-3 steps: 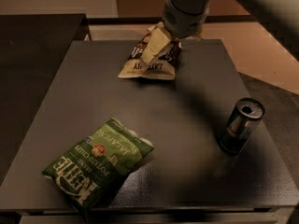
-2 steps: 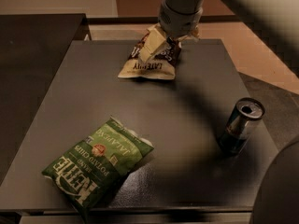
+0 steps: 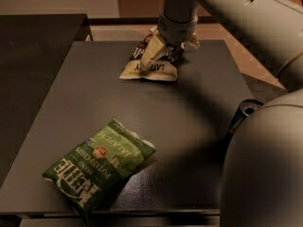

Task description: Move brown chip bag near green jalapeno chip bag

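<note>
Lower left, the crinkled green jalapeno chip bag (image 3: 99,167) lies flat on the dark table (image 3: 189,93). Lower right, the grey arm (image 3: 265,174) now covers most of the dark can (image 3: 247,109). Upper centre, the crinkled brown-and-cream chip bag (image 3: 151,71) hasn't shifted. The gripper (image 3: 151,56) sits on it, open and not gripping, so the carry looks unstarted.

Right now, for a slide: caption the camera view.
Gripper at brown chip bag, rear; green jalapeno chip bag near front.

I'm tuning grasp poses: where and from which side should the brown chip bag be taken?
Probably by its puffed dark middle, from straight above. The brown chip bag lies flat at the far end of the table, its cream ends thin, the crinkled middle standing highest. The gripper hangs right over that middle.
</note>
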Robot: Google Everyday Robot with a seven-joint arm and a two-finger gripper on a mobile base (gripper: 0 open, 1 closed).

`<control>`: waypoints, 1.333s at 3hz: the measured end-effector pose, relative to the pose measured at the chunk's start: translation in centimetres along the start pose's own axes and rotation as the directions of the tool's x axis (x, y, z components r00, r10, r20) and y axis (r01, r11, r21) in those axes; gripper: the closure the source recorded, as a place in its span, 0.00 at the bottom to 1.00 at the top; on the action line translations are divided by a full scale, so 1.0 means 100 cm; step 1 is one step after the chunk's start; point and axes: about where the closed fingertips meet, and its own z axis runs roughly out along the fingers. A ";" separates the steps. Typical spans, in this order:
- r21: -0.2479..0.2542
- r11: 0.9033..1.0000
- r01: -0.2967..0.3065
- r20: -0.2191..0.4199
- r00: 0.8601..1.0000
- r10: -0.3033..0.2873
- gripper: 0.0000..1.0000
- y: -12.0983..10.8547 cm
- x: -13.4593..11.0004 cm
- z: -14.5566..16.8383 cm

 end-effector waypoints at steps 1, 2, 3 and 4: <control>-0.002 1.000 -0.016 -0.027 1.000 0.016 0.00 -0.002 -0.001 0.016; -0.001 1.000 -0.025 -0.040 0.999 0.025 0.00 -0.005 -0.004 0.025; -0.010 1.000 -0.021 -0.049 0.999 0.020 0.17 -0.004 -0.007 0.030; -0.024 1.000 -0.014 -0.053 0.999 0.013 0.41 0.000 -0.007 0.031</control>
